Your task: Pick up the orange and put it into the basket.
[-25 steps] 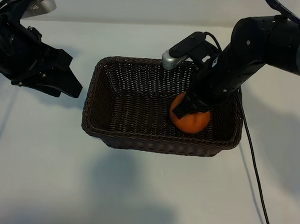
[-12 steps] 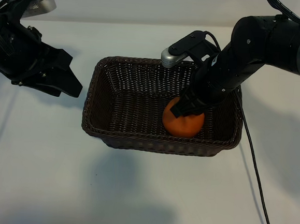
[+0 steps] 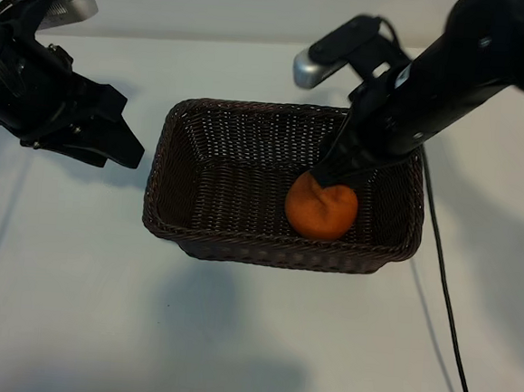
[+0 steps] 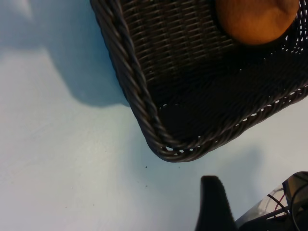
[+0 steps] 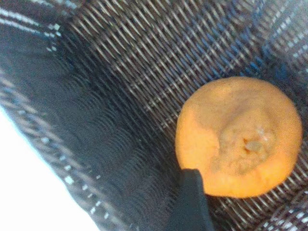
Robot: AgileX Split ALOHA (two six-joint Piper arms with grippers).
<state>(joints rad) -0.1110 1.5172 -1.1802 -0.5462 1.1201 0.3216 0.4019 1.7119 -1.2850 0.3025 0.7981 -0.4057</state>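
The orange (image 3: 322, 211) lies on the floor of the dark woven basket (image 3: 240, 249), towards its right end. My right gripper (image 3: 338, 172) hangs open just above the fruit, at its far edge. The right wrist view shows the orange (image 5: 240, 137) free on the weave (image 5: 96, 96). One black finger (image 5: 194, 202) stands beside it and the other finger is out of frame. My left gripper (image 3: 112, 141) is parked above the table left of the basket, open and holding nothing. Its wrist view shows one finger (image 4: 211, 204), the basket's corner (image 4: 144, 115) and the orange (image 4: 255, 21).
The white table (image 3: 233, 339) surrounds the basket on all sides. A black cable (image 3: 444, 310) runs along the table to the right of the basket. The right arm's wrist camera (image 3: 332, 56) juts out over the basket's far rim.
My right gripper has opened and let go of the orange, then risen a little. The orange shifted slightly left and settled on the basket floor. The left arm has not moved.
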